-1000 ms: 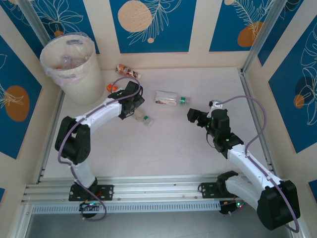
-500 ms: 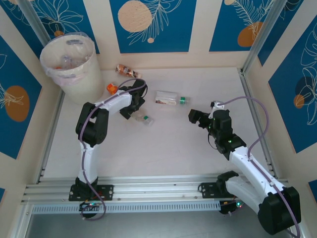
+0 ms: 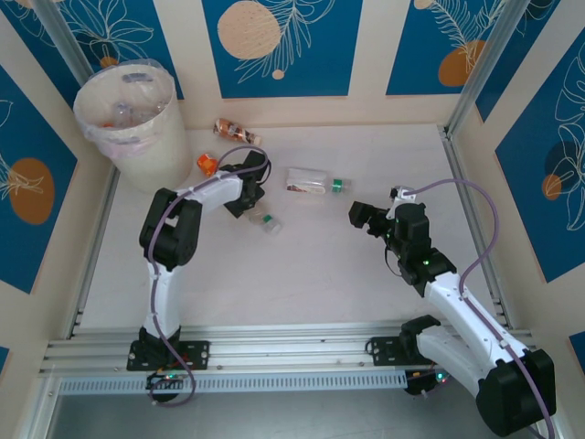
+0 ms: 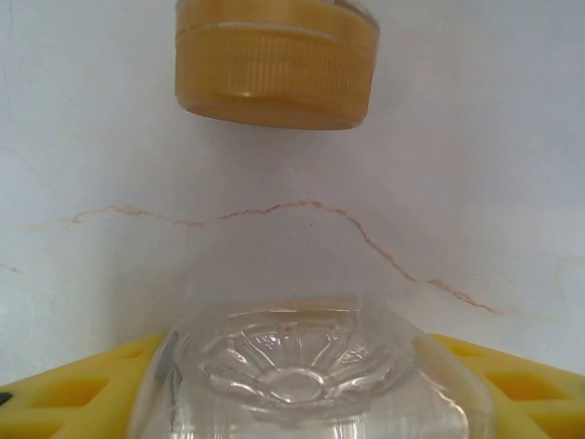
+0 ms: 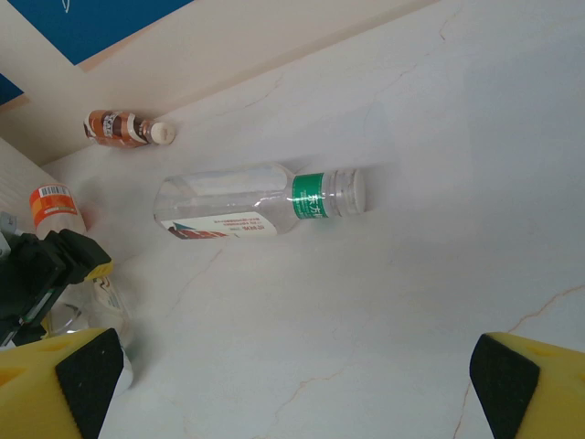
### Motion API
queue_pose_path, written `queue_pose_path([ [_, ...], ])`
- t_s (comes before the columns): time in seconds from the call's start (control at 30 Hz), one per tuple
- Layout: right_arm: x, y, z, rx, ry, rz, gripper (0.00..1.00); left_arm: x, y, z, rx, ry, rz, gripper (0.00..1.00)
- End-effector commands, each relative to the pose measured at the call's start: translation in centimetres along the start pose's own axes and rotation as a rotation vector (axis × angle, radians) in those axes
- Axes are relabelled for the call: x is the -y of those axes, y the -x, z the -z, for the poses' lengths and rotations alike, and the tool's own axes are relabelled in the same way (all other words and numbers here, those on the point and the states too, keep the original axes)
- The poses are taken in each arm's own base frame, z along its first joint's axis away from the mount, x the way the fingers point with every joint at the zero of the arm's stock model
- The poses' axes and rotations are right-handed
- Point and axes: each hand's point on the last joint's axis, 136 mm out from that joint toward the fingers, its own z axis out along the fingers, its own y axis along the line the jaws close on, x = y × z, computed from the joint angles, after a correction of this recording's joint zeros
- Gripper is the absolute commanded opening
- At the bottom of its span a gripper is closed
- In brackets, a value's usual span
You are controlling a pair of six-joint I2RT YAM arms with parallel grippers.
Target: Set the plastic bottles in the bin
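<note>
On the table (image 3: pixel 302 265), a bottle (image 4: pixel 297 366) lay between the left gripper's (image 3: pixel 249 203) half-closed fingers (image 4: pixel 73 402); whether they gripped it was unclear. The bin (image 3: pixel 151 155) stood far left. The right gripper (image 5: pixel 297 366) hung wide open, empty. An off-centre squeeze could squirt the bottle out.

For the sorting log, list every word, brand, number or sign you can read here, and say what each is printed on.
No text here can be read with certainty.
Green neck band of the clear bottle: white marks, too small to read.
Its red-and-white body label: blurred.
Orange-labelled bottle: a barcode, digits too small.
Brown-labelled bottle: blurred.
</note>
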Motion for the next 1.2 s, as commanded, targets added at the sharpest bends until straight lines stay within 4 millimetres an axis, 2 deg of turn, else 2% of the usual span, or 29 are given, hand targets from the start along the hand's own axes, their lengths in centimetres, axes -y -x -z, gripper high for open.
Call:
queue_pose_path([
  [0.0,-0.3,1.1,0.4,0.032,0.004,-0.004,1.00,-0.5,1.2,0.9,0.042,0.004,-0.025,0.59],
  [0.13,-0.1,1.0,0.5,0.025,-0.004,-0.002,1.00,-0.6,1.4,1.6,0.050,-0.012,-0.058,0.48],
  [0.3,-0.2,1.4,0.5,0.037,0.000,-0.005,1.00,0.5,1.3,2.9,0.041,-0.108,-0.139,0.31],
  [0.37,-0.3,1.4,0.5,0.037,0.001,-0.007,1.00,0.9,1.2,3.6,0.036,-0.155,-0.168,0.20],
  [0.57,-0.6,1.9,0.6,0.049,0.013,-0.009,1.00,2.6,0.9,6.7,0.045,-0.350,-0.239,0.01],
  [0.93,-2.5,2.5,0.6,0.111,0.140,-0.053,0.99,5.5,1.6,15.0,0.121,-0.726,-0.381,0.00],
  [1.17,-5.1,2.7,1.2,0.079,0.260,-0.023,1.00,4.8,2.8,18.8,0.166,-0.893,-0.385,0.00],
])
